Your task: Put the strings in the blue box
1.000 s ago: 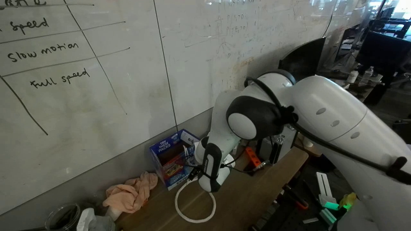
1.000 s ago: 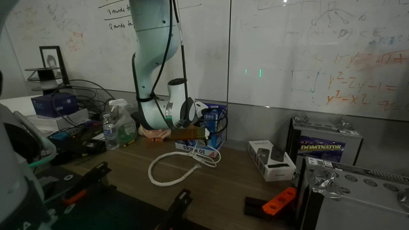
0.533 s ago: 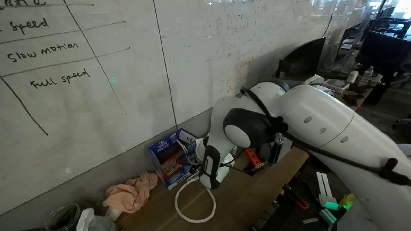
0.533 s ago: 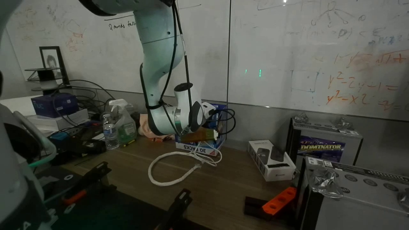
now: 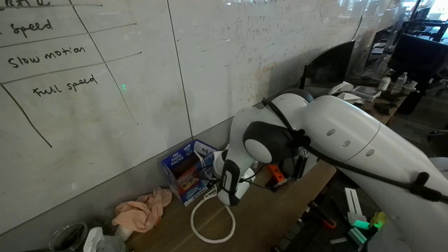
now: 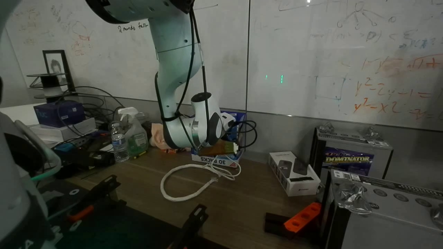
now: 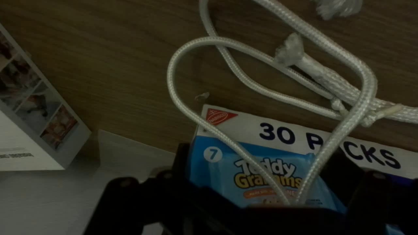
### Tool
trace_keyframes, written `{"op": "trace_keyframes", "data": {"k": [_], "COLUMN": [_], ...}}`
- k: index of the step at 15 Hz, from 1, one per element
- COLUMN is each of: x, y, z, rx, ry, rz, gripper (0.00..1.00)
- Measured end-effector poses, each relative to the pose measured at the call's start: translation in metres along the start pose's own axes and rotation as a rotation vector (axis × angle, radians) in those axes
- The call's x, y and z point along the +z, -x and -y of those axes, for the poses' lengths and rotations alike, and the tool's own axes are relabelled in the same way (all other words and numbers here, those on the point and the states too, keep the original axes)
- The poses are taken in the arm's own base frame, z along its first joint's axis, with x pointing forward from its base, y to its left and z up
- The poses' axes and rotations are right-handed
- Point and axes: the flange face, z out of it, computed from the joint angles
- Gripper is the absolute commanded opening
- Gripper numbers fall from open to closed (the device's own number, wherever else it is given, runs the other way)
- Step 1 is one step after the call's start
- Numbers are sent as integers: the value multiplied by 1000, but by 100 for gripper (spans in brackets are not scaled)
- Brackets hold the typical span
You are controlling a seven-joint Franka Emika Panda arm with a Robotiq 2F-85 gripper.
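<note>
The blue box (image 5: 176, 159) stands against the wall, its open top showing red and white items inside. White strings (image 5: 232, 224) lie as a loop on the table beside it; the loop also shows in an exterior view (image 6: 176, 199). Seen from the wrist, thinner strings (image 7: 367, 88) rise across the front of the box (image 7: 251, 124) and pass over its rim, where they drop from sight. My gripper (image 7: 261, 160) is at that rim, its dark fingers wide apart to either side of the cord and not pinching it. In both exterior views the arm hides most of the gripper.
A peach cloth (image 5: 143, 211) lies beside the box. A white carton (image 6: 294, 173), an orange part (image 6: 303, 218) and grey devices (image 6: 353, 145) stand to one side. A spray bottle (image 6: 135, 135) and a water bottle (image 6: 119, 143) stand opposite. The whiteboard wall (image 6: 294, 97) rises behind.
My arm has sunk somewhat, and the hand has shifted slightly to the right and down in an exterior view. The loop on the table lies as before; the fingers stay apart.
</note>
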Motion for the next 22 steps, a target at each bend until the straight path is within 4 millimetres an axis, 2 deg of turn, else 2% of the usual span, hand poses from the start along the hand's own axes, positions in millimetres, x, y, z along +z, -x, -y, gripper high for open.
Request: {"op": "trace_keyframes", "data": {"k": [9, 10, 11, 13, 21, 22], "x": [5, 5, 6, 7, 8, 8], "y": [-3, -3, -3, -4, -3, -3], "z": [2, 2, 2, 0, -3, -3], "rx": [73, 81, 88, 99, 114, 114], "ry": [-19, -22, -24, -27, -28, -28], "rz": [-47, -53, -57, -67, -92, -93], "gripper": [100, 97, 73, 72, 9, 5]}}
